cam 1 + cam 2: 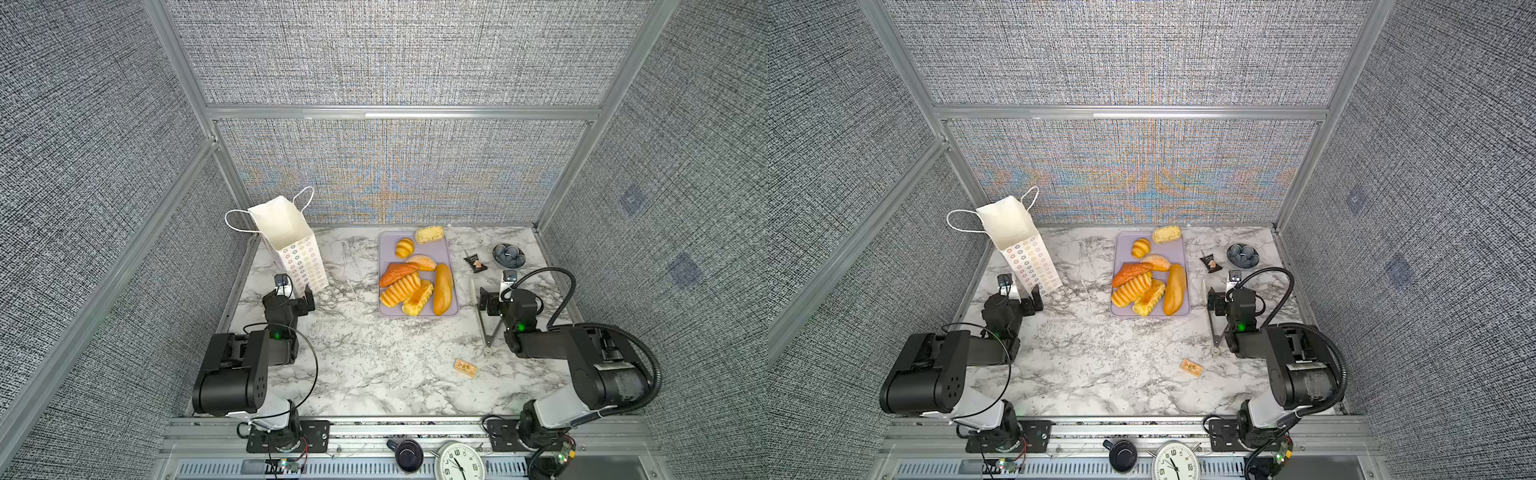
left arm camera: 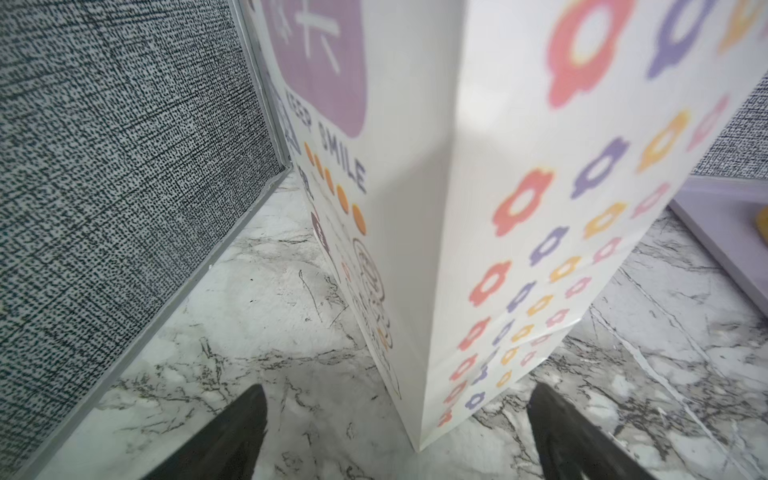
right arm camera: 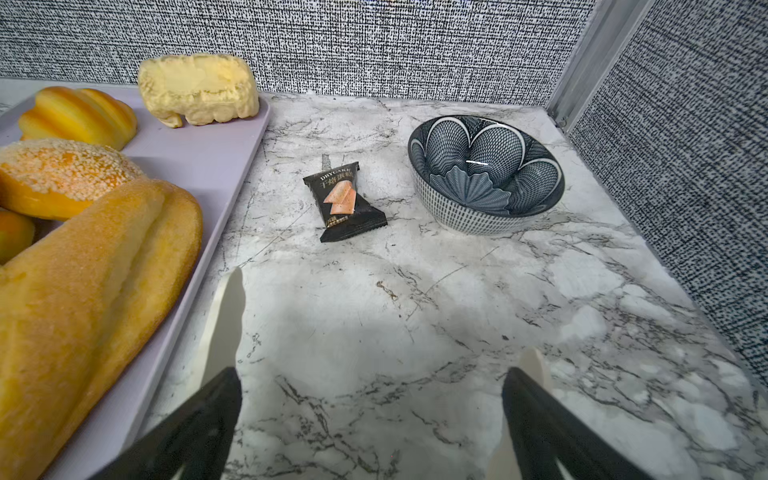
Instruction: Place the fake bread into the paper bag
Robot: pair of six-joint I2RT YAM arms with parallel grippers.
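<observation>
The paper bag (image 1: 291, 245) (image 1: 1021, 245) stands upright with its mouth open at the back left, white with pastel flower rings. Several golden fake bread loaves (image 1: 411, 282) (image 1: 1144, 284) lie on a lavender tray (image 1: 388, 249) at the centre back. My left gripper (image 1: 293, 297) (image 1: 1021, 299) is open, low by the bag's front bottom corner. In the left wrist view that bag (image 2: 498, 208) corner sits between the spread fingers (image 2: 397, 390), apart from both. My right gripper (image 1: 494, 293) (image 1: 1221, 297) (image 3: 372, 378) is open and empty, just right of the tray, beside the bread (image 3: 83, 270).
A dark wrapped snack (image 1: 475, 263) (image 3: 347, 205) and a patterned bowl (image 1: 509, 254) (image 3: 486, 174) sit at the back right. Metal tongs (image 1: 482, 320) lie under the right gripper. A small tan packet (image 1: 465, 368) lies front right. Fabric walls enclose three sides.
</observation>
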